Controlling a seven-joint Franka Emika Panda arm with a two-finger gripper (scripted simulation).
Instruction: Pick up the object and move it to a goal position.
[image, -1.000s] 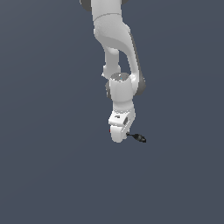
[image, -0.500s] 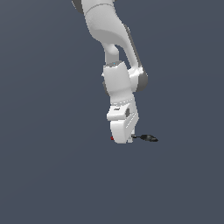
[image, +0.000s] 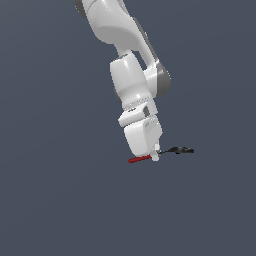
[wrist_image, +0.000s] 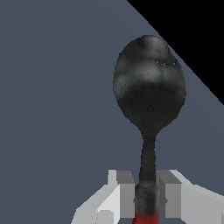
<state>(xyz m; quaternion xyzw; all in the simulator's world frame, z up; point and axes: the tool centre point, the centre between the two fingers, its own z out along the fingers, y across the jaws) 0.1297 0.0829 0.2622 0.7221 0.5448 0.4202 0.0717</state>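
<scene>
- Spoon (image: 172, 150) lies roughly level in the exterior view, held off the plain grey ground, with its red handle (image: 139, 159) poking out toward the exterior view's left and its black oval head (image: 183, 150) toward the exterior view's right.
- End effector (image: 155, 156) hangs at the bottom of the white arm (image: 131, 75) and is closed around the spoon near where the red handle meets the thin black neck.
- From the wrist view, two grey fingers (wrist_image: 124, 192) press against either side of the neck, touching it, with a sliver of red handle (wrist_image: 145, 218) just showing between them.
- From the same view the black head (wrist_image: 148, 85) fills much of the picture, its bowl mottled grey and black, and the neck (wrist_image: 147, 162) runs straight from it to the fingers.
- Background is a flat slate grey, with a black corner in the wrist view beyond the head.
</scene>
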